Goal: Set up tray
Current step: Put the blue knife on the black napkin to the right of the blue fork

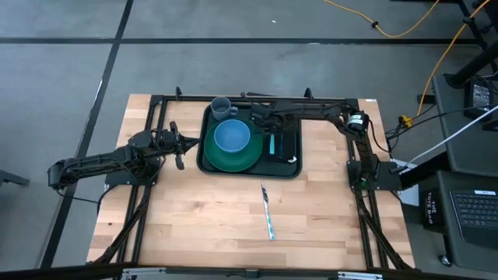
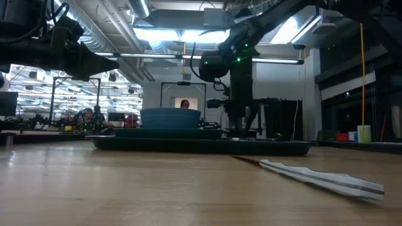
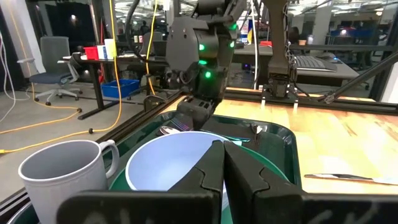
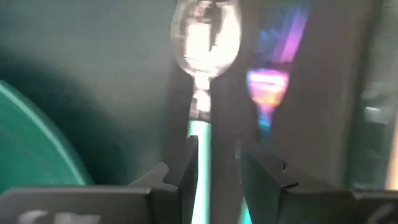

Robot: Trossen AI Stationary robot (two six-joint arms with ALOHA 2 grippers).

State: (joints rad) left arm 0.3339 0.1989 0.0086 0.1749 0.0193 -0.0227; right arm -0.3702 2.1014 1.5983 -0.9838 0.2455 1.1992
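The dark green tray [image 1: 208,159] lies at the table's far middle. On it are a green plate [image 1: 233,158] with a blue bowl [image 1: 231,136], a grey cup [image 1: 220,106] at its far left corner, and a black napkin [image 1: 286,144]. A teal-handled spoon [image 4: 200,140] lies on the napkin, its shiny bowl [image 4: 207,34] toward the far edge. My right gripper [image 4: 217,168] reaches down over the tray's far right part, open, with a finger on either side of the spoon's handle. My left gripper [image 3: 224,165] is shut and empty, just left of the tray. My right gripper comes at the spoon from above, its fingers [image 4: 264,177] lying along the teal handle [image 4: 200,134]. The gap between them is wider than the handle. The spoon lies flat on the napkin. I cannot tell whether a finger touches it.
A second teal-handled utensil [image 1: 267,211] lies on the bare wood near the table's front middle; it also shows in the low view [image 2: 320,179]. A black frame [image 1: 159,99] runs around the table's far and side edges. Bare wood lies in front of the tray.
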